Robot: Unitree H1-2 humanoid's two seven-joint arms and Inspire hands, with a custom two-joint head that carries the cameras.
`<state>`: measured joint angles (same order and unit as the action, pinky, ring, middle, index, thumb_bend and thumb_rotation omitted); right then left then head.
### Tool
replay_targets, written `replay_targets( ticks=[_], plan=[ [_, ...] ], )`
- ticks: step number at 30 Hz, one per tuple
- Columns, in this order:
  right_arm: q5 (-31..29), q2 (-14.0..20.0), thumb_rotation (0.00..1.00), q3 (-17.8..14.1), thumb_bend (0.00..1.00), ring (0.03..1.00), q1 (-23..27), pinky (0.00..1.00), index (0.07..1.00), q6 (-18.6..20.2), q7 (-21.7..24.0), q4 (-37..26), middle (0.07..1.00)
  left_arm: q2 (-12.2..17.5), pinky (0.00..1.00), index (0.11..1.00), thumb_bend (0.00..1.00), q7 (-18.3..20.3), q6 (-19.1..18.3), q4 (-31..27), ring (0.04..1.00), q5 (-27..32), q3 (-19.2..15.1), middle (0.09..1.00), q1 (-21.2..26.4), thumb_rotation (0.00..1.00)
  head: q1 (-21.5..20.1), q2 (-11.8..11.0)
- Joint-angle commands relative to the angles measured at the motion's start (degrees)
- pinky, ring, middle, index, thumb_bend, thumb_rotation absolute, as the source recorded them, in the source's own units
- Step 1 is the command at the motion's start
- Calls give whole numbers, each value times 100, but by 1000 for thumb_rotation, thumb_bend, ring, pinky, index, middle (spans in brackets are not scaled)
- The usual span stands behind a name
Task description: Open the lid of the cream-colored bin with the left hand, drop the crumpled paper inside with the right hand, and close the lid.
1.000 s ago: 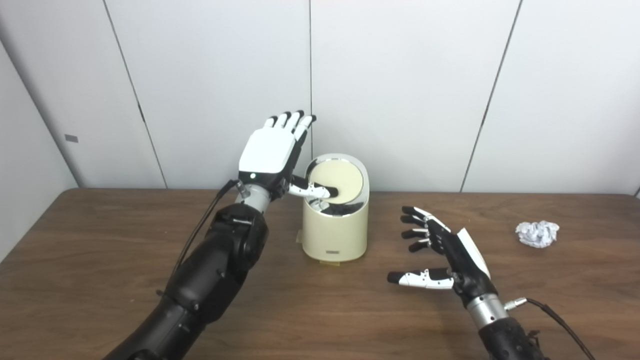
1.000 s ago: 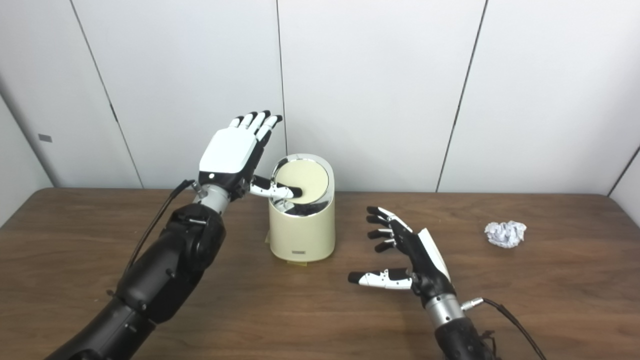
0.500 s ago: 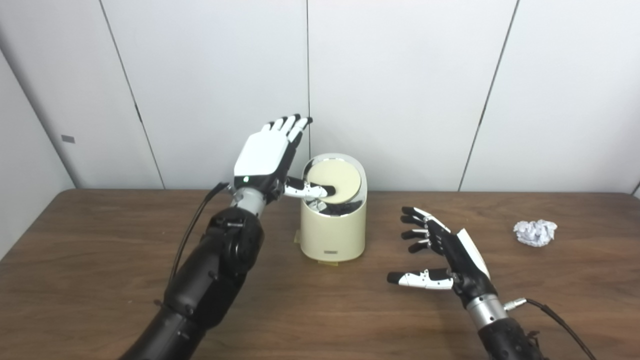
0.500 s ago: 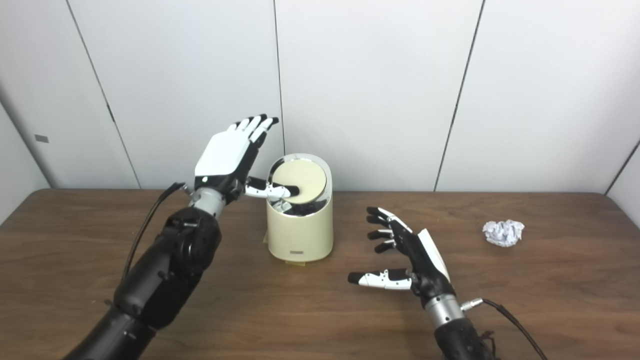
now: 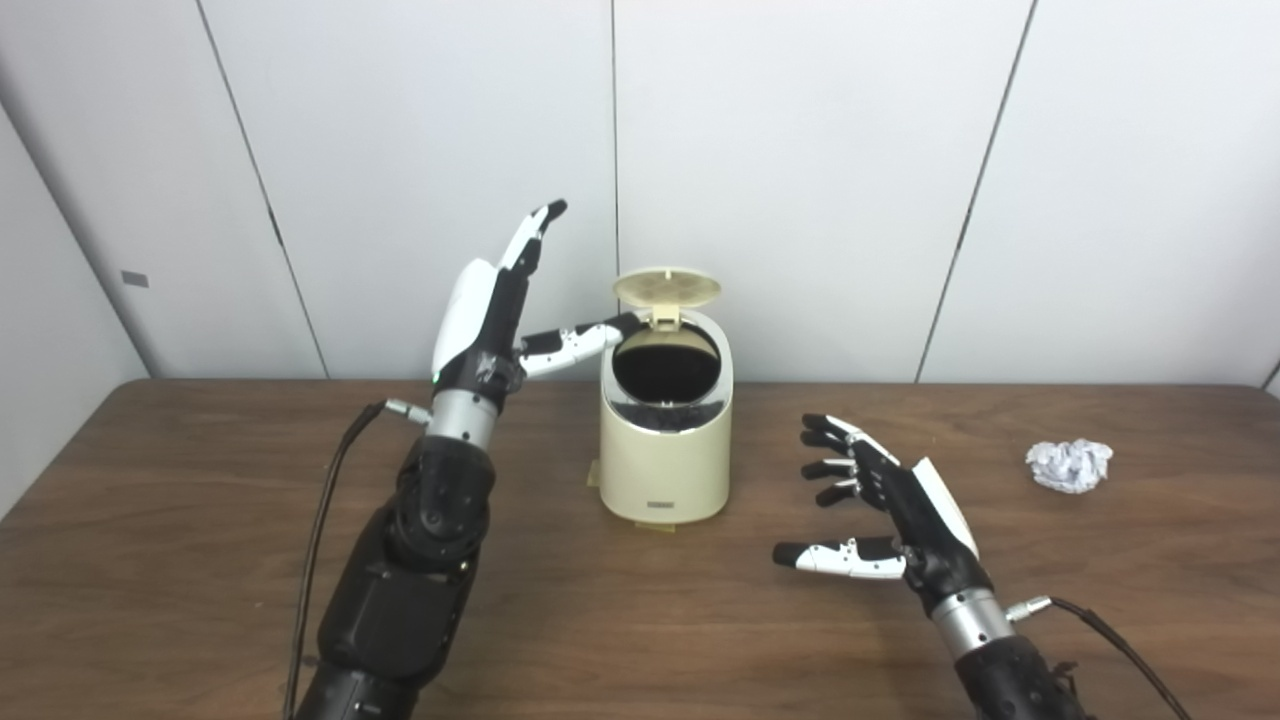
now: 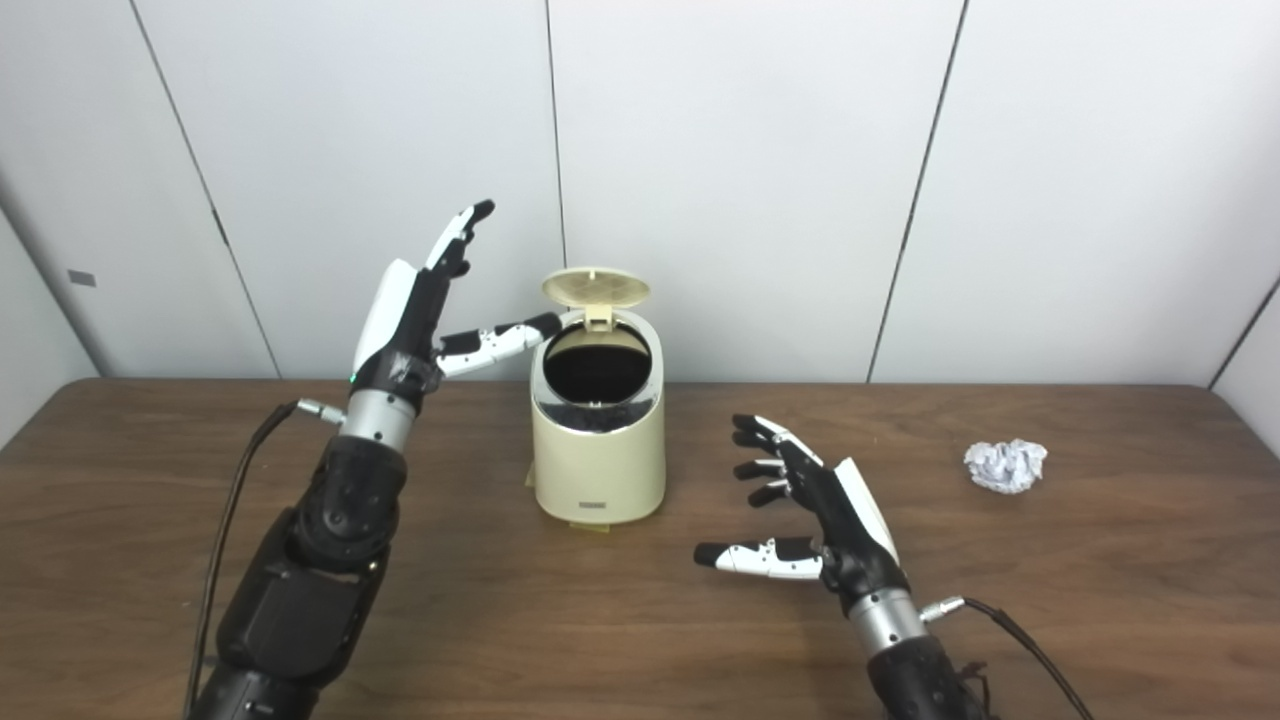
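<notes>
The cream-colored bin (image 5: 665, 460) stands on the table near the back wall. Its round lid (image 5: 666, 288) is flipped up at the back hinge and the dark opening (image 5: 665, 362) shows. My left hand (image 5: 495, 305) is open and raised just left of the bin, its thumb reaching toward the rim by the lid's left edge. My right hand (image 5: 885, 515) is open and empty, hovering low over the table to the right of the bin. The crumpled white paper (image 5: 1071, 465) lies on the table at the far right, apart from both hands.
The brown wooden table (image 5: 640, 620) runs across the view. White wall panels (image 5: 800, 180) stand close behind the bin. Cables trail from both forearms.
The lid has sprung up from closed to open. My left hand has turned edge-on and drawn back to the left, thumb off the lid's top. My right hand and the paper have not moved.
</notes>
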<state>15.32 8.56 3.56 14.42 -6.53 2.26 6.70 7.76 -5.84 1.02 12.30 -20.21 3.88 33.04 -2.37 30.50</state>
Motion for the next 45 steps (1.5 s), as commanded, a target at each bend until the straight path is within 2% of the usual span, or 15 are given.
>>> replay_targets(
  ticks=[1, 3, 6, 8, 11, 14, 16, 21, 26, 28, 31, 35, 39, 43, 45],
  plan=[
    [-35, 26, 207, -42, 832, 714, 149, 587, 841, -105, -95, -142, 820, 27, 857, 976, 793, 102, 195, -305, 945, 313, -105, 958, 49, 377, 6, 7],
    [-30, 39, 211, -43, 829, 711, 159, 585, 842, -157, -106, -113, 817, 59, 805, 960, 768, 245, 202, -448, 924, 529, -144, 942, -157, 363, -3, -1],
    [-88, 33, 215, -69, 842, 713, 183, 588, 840, -204, -113, -75, 815, 97, 645, 914, 778, 348, 188, -658, 832, 643, -171, 862, -462, 344, -10, 4],
    [-100, 37, 216, -78, 845, 716, 198, 590, 840, -191, -114, -74, 815, 89, 610, 888, 806, 389, 146, -791, 777, 701, -185, 816, -680, 345, -6, 5],
    [-106, 53, 209, -87, 838, 720, 221, 594, 842, -183, -106, -85, 815, 80, 633, 866, 850, 448, 181, -901, 740, 757, -167, 788, -1002, 379, -6, 8],
    [-84, 64, 222, -97, 841, 714, 243, 593, 839, -142, -109, -127, 811, 39, 677, 861, 855, 452, 468, -799, 749, 907, -182, 791, -1260, 412, -21, 2],
    [-111, 58, 211, -121, 830, 708, 255, 594, 834, -189, -129, -109, 810, 1, 670, 859, 849, 459, 679, -681, 753, 1079, -206, 790, -1392, 423, -27, 3],
    [-113, 35, 214, -180, 795, 683, 263, 567, 825, -266, -209, -114, 803, -95, 677, 862, 840, 380, 1257, -228, 768, 1270, -232, 812, -1592, 424, -67, -14],
    [-72, 122, 215, -174, 794, 696, 284, 560, 829, -183, -175, -190, 813, -102, 672, 867, 844, 270, 1467, 76, 769, 1091, -210, 822, -1665, 416, -176, -45],
    [50, 233, 194, -172, 792, 672, 328, 506, 817, -112, -165, -220, 800, -94, 717, 870, 844, 272, 1511, 164, 776, 1072, -213, 823, -1703, 400, -320, -86],
    [321, 430, 138, -169, 752, 564, 408, 410, 775, -83, -203, -266, 727, -67, 718, 872, 845, 290, 1523, 212, 771, 1077, -223, 822, -1740, 390, -536, -120],
    [607, 693, 78, -191, 742, 547, 532, 387, 752, 368, -109, -547, 694, 31, 709, 869, 840, 378, 1587, 244, 770, 1134, -238, 820, -1724, 374, -1164, -159],
    [1211, 1185, 81, -4, 713, 571, 693, 469, 756, 703, 124, -738, 675, 149, 706, 858, 839, 467, 1686, 410, 773, 1238, -280, 818, -1641, 324, -1709, -303],
    [1677, 1715, 117, 64, 780, 605, 937, 530, 724, 678, 174, -546, 663, 275, 705, 858, 797, 508, 1864, 604, 781, 1310, -307, 823, -1566, 247, -1990, -382],
    [1829, 1989, 159, 79, 799, 646, 1093, 572, 721, 775, 312, -415, 687, 322, 716, 858, 793, 528, 1904, 706, 784, 1338, -328, 821, -1531, 222, -2155, -446]
  ],
)
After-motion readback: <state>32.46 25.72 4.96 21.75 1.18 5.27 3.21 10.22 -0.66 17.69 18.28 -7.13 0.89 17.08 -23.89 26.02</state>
